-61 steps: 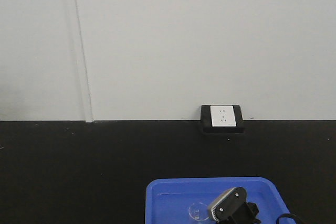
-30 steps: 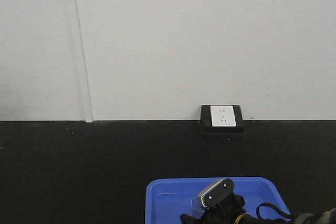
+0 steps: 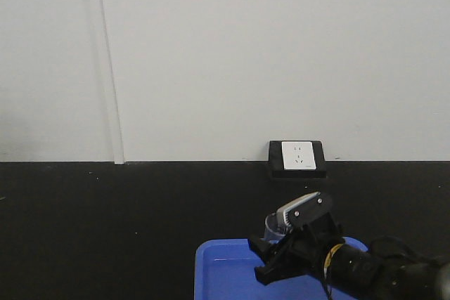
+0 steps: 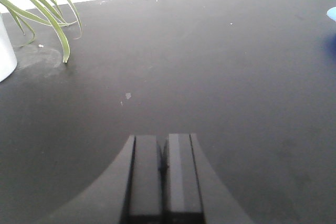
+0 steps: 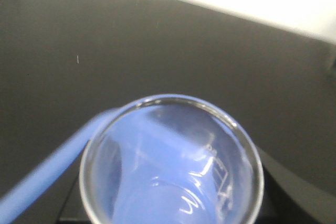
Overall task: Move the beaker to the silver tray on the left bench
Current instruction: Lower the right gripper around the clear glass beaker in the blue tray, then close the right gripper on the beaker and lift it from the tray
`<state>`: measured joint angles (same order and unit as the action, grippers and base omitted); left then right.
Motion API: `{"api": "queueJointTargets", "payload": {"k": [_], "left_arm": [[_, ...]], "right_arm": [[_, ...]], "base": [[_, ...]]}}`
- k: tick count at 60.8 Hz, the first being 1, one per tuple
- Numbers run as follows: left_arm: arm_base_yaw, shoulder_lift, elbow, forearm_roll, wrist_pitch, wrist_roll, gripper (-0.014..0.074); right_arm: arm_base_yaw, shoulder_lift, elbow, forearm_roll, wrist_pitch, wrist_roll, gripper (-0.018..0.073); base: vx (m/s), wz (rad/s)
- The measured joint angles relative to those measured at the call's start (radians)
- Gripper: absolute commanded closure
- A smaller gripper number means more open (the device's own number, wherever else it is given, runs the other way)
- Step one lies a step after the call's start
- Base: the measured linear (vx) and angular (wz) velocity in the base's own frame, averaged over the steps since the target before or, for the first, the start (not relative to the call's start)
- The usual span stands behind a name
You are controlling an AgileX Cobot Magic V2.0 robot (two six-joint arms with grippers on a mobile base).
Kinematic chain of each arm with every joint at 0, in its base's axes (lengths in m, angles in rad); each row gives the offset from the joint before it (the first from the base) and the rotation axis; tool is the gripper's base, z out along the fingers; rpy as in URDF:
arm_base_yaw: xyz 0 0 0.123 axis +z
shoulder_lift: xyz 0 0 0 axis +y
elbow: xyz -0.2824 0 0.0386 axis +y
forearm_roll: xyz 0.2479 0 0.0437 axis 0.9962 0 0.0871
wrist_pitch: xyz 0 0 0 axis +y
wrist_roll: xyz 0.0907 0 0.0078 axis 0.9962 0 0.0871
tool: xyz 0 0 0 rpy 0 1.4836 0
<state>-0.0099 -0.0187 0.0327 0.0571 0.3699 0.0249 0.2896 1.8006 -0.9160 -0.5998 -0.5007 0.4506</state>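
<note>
My right gripper is shut on the small clear glass beaker and holds it above the far rim of the blue tray. In the right wrist view the beaker fills the lower frame, rim toward the camera, printed marks on its right side, with the right gripper clamped on its body. My left gripper is shut and empty over the bare black worktop. The silver tray is out of view.
The blue plastic tray sits at the front edge of the black worktop. A black-framed white socket stands against the white wall. A green plant in a white pot stands at the far left of the left wrist view.
My right gripper has risen from inside the blue tray with the beaker in it; a second ago the beaker stood in the tray beside the gripper.
</note>
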Motion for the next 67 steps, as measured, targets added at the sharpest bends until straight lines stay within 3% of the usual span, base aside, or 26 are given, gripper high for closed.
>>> {"api": "queueJointTargets", "payload": {"k": [8, 17, 28, 34, 37, 67], "left_arm": [[0.000, 0.000, 0.000, 0.000, 0.000, 0.000, 0.0595], [0.000, 0.000, 0.000, 0.000, 0.000, 0.000, 0.0595], [0.000, 0.000, 0.000, 0.000, 0.000, 0.000, 0.0595], [0.000, 0.000, 0.000, 0.000, 0.000, 0.000, 0.0595], [0.000, 0.000, 0.000, 0.000, 0.000, 0.000, 0.0595], [0.000, 0.000, 0.000, 0.000, 0.000, 0.000, 0.0595]], "right_arm": [[0.000, -0.156, 0.001, -0.173, 0.111, 0.131, 0.0573], [0.000, -0.319, 0.002, -0.457, 0.118, 0.438, 0.0573], [0.000, -0.467, 0.002, -0.892, -0.051, 0.881, 0.0573], [0.001, -0.501, 0.002, -1.019, -0.153, 1.032, 0.0573], [0.001, -0.510, 0.003, -1.064, -0.231, 1.099, 0.0573], [0.001, -0.510, 0.003, -1.064, -0.232, 1.099, 0.0573]], "base": [[0.00, 0.00], [0.00, 0.00], [0.00, 0.00], [0.00, 0.00], [0.00, 0.00], [-0.01, 0.00]]}}
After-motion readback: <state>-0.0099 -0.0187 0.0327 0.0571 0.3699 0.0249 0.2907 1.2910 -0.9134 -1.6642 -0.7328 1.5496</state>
